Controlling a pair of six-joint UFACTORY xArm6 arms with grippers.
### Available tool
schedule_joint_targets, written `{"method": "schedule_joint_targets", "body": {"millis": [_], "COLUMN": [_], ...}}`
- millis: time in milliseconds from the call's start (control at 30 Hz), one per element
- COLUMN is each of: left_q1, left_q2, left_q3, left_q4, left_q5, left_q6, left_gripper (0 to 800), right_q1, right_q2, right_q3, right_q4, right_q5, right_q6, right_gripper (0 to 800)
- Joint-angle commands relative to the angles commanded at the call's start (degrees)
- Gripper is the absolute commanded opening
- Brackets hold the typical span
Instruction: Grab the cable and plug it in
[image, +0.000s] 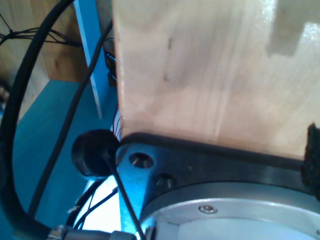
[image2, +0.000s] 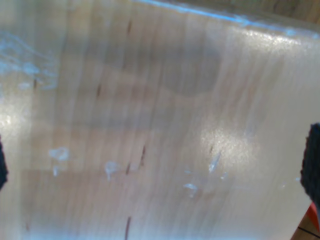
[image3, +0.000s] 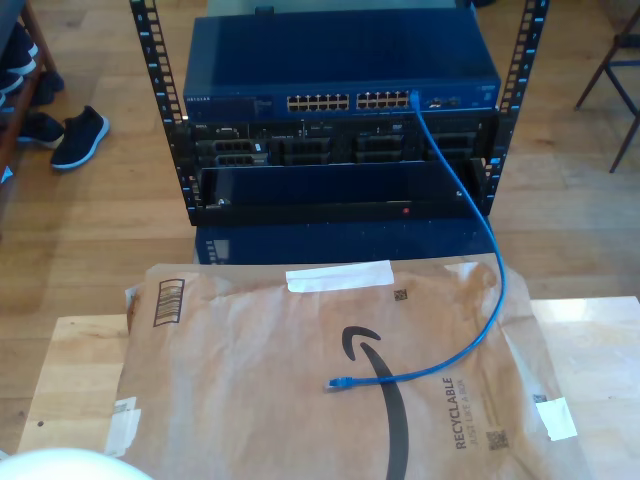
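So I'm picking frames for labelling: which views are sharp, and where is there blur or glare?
Exterior view: sharp, evenly lit; the blue cable and its loose plug read clearly. First wrist view: soft, with a blue cast on the metal flange. Second wrist view: blurred, with a glare patch on the wooden tabletop.

Paper sheet (image3: 250, 400) flat, open above – rack (image3: 340, 110) walls far edge.

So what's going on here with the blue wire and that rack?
Nothing is handling the blue cable at this moment. One end sits in a port of the switch in the rack; the other plug lies loose on the brown paper covering the table. My wrist cameras see bare wood, so my pincers have not reached it.
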Motion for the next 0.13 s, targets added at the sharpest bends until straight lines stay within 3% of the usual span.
{"method": "schedule_joint_targets", "body": {"millis": [133], "left_q1": [0.0], "left_q2": [0.0], "left_q3": [0.0], "left_q4": [0.0], "left_q5": [0.0], "left_q6": [0.0], "left_gripper": [800], "right_q1": [0.1], "right_q2": [0.0], "right_q3": [0.0], "right_q4": [0.0], "right_q5": [0.0], "right_q6": [0.0], "right_gripper": [799]}}
